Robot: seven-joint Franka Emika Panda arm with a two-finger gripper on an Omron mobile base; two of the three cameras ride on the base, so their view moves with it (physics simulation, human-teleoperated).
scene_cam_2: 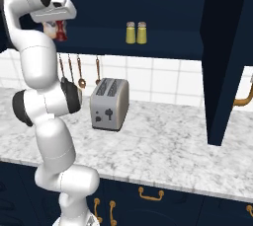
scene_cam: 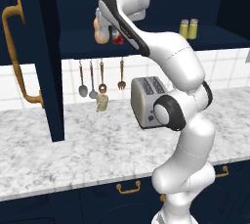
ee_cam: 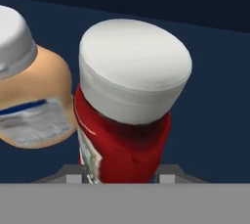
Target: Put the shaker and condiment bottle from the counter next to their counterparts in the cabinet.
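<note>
Now | red condiment bottle (ee_cam: 124, 145) (rounded white cap) | beside peach-orange bottle (ee_cam: 34, 100)

The bottle (ee_cam: 124, 135) stands on the cabinet (scene_cam: 146, 37) shelf between the gripper (ee_cam: 119, 176) fingers, with the squeeze bottle (ee_cam: 36, 105) just beside it on its left in the hand view (touching or not, I cannot tell). Along the same shelf, well to the gripper's right, two shakers (scene_cam_2: 136, 32) stand side by side. Below the gripper, on the counter (scene_cam: 97, 154), the toaster (scene_cam: 145, 101) sits against the wall. Utensils (scene_cam: 100, 78) hang on the wall under the shelf.
</note>
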